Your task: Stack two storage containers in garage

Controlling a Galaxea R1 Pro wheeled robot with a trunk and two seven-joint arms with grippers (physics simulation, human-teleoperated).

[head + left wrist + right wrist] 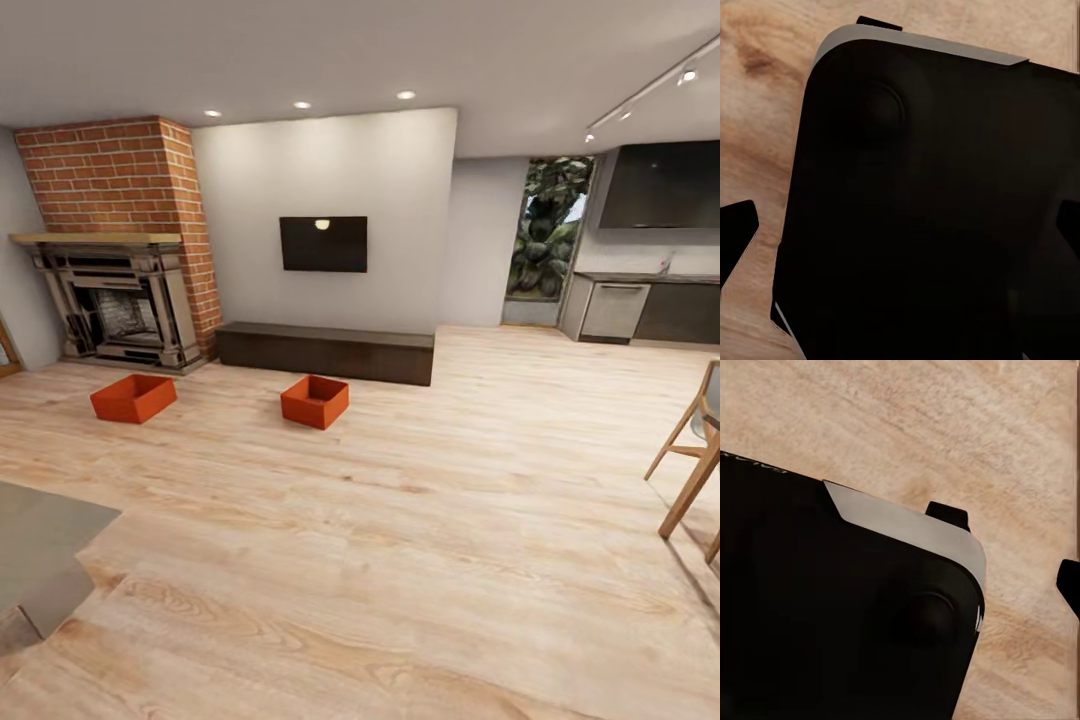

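Left claw (904, 225): hangs pointing down over the robot's own dark base (930, 210), with one black fingertip (739, 232) at each edge of the left wrist view; spread wide, gripping nothing, touching nothing
Right claw (900, 585): also aimed down at the base, probably tucked for driving; one fingertip (1069, 581) stands out against the planks and the other is lost against the black body, so I cannot tell how wide it stands; nothing shows in it
Wood-plank floor (400, 560): bare light boards run from the robot to the bins, so the way ahead looks free
Low grey block (40, 550): lies near, at the left edge, off the direct line
Wooden chair (690, 460): partly in view at the right edge, well off the path
Right container (315, 401): sits upright on the planks, open top up, just in front of the long dark cabinet (325, 350); likely the easier one to reach first
Left container (133, 397): upright on the planks before the brick fireplace (120, 250), well apart from its twin
Why so placed: both bins are in the living room, unstacked and untouched, so the carry to the garage has not begun
Far wall: a dark screen (323, 243) hangs above the cabinet; a kitchen bench (640, 300) lies beyond, at the right
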